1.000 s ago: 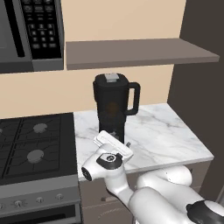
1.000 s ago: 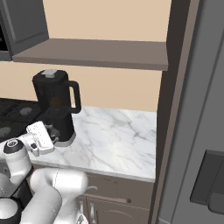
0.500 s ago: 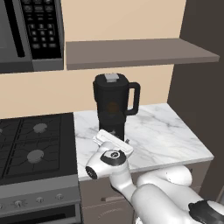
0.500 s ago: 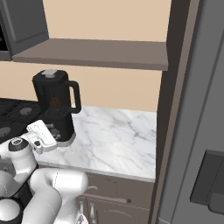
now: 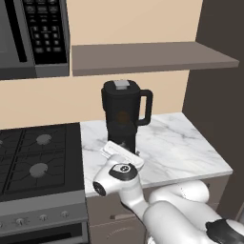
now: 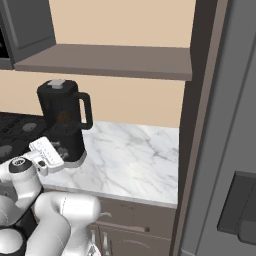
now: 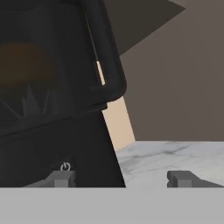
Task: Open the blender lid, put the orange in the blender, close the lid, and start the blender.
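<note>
You are looking at the blender [image 5: 123,116] standing on the marble tabletop [image 5: 171,147], with the stove [image 5: 38,157] at its 9 o'clock in the left base view. The blender lid [image 5: 121,86] is sitting on the jar, and the orange [image 7: 24,65] is showing dimly through the dark jar wall above the blades. The end effector [image 7: 120,178] is hovering low at the blender's base with its fingers spread apart, gripping nothing. In the hand view, one fingertip [image 7: 61,178] is lying right under the small power symbol [image 7: 65,166] on the base; the other is at 3 o'clock over bare marble.
</note>
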